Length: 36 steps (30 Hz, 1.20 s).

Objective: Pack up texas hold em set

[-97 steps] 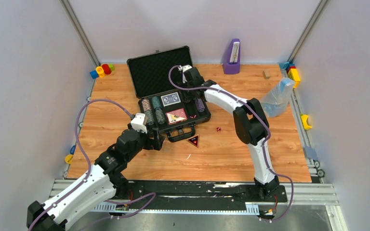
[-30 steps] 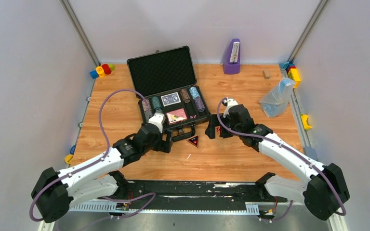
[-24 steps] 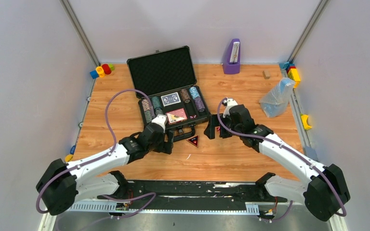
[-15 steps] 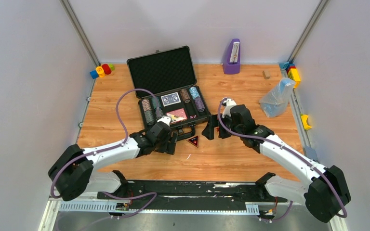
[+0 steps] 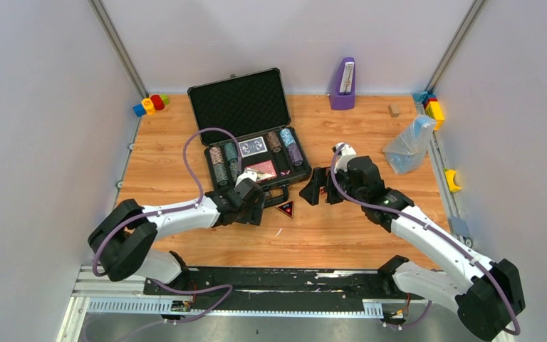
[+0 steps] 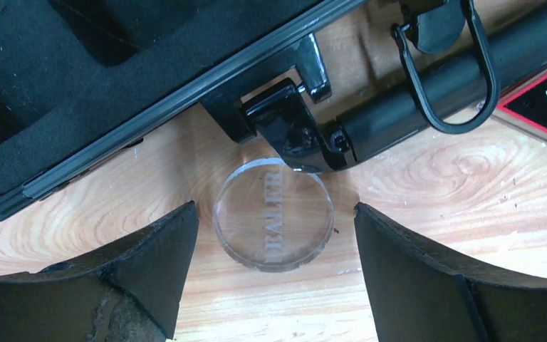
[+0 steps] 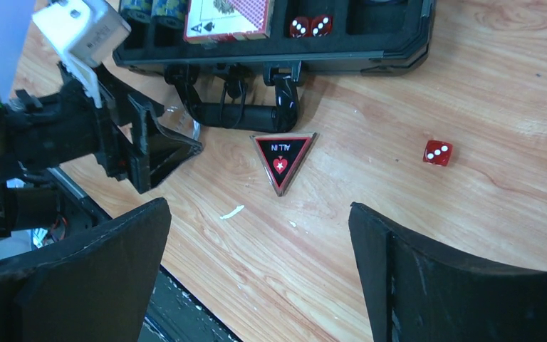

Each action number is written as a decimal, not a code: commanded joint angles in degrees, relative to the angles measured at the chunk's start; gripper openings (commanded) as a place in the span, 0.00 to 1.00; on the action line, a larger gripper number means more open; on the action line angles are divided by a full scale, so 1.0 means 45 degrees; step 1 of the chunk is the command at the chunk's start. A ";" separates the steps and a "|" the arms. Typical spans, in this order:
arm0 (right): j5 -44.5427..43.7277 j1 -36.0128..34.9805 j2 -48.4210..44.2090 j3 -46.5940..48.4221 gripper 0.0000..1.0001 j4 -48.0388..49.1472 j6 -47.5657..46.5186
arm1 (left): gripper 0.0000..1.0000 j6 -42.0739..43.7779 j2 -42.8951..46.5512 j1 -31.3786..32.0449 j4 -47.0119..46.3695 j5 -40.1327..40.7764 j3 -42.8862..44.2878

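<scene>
1. Two arms now work in front of the open black case [image 5: 238,107]. About three seconds ago the right tool [image 5: 318,187] was reaching over the case's far right compartments, and the left tool [image 5: 253,206] sat at its near-left corner.
2. Over the last second the left tool has slid to its right along the case front, and its arm has sunk lower and stretched out across the desk [image 5: 185,142].
3. In the wrist view the left tool [image 6: 274,221] stands open, one finger on each side of a clear disc [image 6: 274,215] engraved "DEALER". The disc lies flat on the desk between the fingers and neither finger touches it.
4. Just beyond that tool is the case's handle [image 6: 427,92], which touches the disc's far edge.
5. Within that second the right tool has barely shifted. Its fingers stand wide apart [image 7: 258,214] and hold nothing.
6. Ahead of the right tool, between its fingers, the triangular button [image 7: 283,158] lies on the desk. The red die [image 7: 437,152] lies ahead and to its right, apart from both.
7. Beyond both tools, the chip stacks [image 5: 221,167], the card decks [image 5: 254,147] and two dice [image 7: 308,26] sit in the case's foam as before.
</scene>
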<state>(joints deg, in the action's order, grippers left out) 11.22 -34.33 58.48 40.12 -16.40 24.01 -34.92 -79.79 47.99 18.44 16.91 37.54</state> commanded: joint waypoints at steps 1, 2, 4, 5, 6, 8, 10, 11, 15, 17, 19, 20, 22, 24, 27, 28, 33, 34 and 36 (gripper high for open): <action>-0.0736 0.0019 -0.0526 0.0010 0.98 0.0481 0.0636 | 0.86 -0.0539 -0.0587 0.0411 -0.0050 0.0721 0.0393; -0.0831 0.0012 -0.0541 -0.0007 0.99 0.0479 0.0623 | 0.83 -0.0579 -0.0755 0.0460 -0.0062 0.0777 0.0400; -0.0972 0.0016 -0.0538 -0.0043 0.99 0.0478 0.0628 | 0.77 -0.0725 -0.1008 0.0590 -0.0038 0.0931 0.0480; -0.1020 0.0021 -0.0535 -0.0074 0.99 0.0481 0.0608 | 0.70 -0.0760 -0.1082 0.0665 0.0028 0.0989 0.0538; -0.1062 0.0022 -0.0534 -0.0117 0.99 0.0471 0.0586 | 0.64 -0.0801 -0.1191 0.0694 0.0036 0.0979 0.0561; -0.1139 0.0013 -0.0539 -0.0190 0.99 0.0461 0.0581 | 0.54 -0.0806 -0.1226 0.0751 0.0030 0.0744 0.0598; -0.1268 0.0021 -0.0587 -0.0238 0.99 0.0446 0.0616 | 0.49 -0.0872 -0.1026 0.0761 -0.0024 0.0357 0.0527; -0.1291 0.0012 -0.0609 -0.0243 0.99 0.0443 0.0631 | 0.48 -0.0893 -0.0738 0.0762 -0.0051 0.0283 0.0438; -0.1325 0.0011 -0.0666 -0.0215 0.99 0.0498 0.0748 | 0.48 -0.1012 0.0678 0.0758 0.0428 0.0038 0.0371; -0.1332 0.0011 -0.0642 -0.0195 0.99 0.0546 0.0804 | 0.48 -0.1011 0.1525 0.0762 0.0812 0.0006 0.0437; -0.1339 0.0011 -0.0633 -0.0222 0.99 0.0559 0.0858 | 0.47 -0.0943 0.2194 0.0762 0.1209 -0.0040 0.0565; -0.1359 0.0018 -0.0642 -0.0224 0.99 0.0550 0.0856 | 0.48 -0.0918 0.2384 0.0762 0.1473 -0.0079 0.0701; -0.1472 0.0021 -0.0683 -0.0271 0.99 0.0543 0.0875 | 0.48 -0.0860 0.2990 0.0760 0.1814 -0.0153 0.0928; -0.1559 0.0021 -0.0760 -0.0292 0.99 0.0542 0.0895 | 0.48 -0.0772 0.3352 0.0762 0.2047 -0.0201 0.1157; -0.1699 0.0011 -0.0860 -0.0283 0.99 0.0537 0.0914 | 0.48 -0.0500 0.3832 0.0752 0.2237 0.0008 0.1448; -0.1738 0.0011 -0.0883 -0.0265 0.99 0.0530 0.0914 | 0.48 -0.0404 0.4017 0.0745 0.2306 0.0236 0.1615; -0.1893 0.0011 -0.0766 -0.0302 0.99 0.0617 0.0983 | 0.47 0.0751 0.4093 0.0163 0.2179 0.0760 0.2645; -0.1921 0.0011 -0.0710 -0.0302 0.99 0.0601 0.0974 | 0.47 0.0925 0.3940 -0.0036 0.2108 0.0679 0.2796; -0.2026 0.0011 -0.0651 -0.0319 0.99 0.0589 0.0973 | 0.47 0.1453 0.3654 -0.0678 0.1820 0.0338 0.3206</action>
<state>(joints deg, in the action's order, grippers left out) 3.79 -34.33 55.57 38.92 -16.36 27.31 -33.87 -62.46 48.86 29.47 18.09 46.94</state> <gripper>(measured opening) 0.993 0.632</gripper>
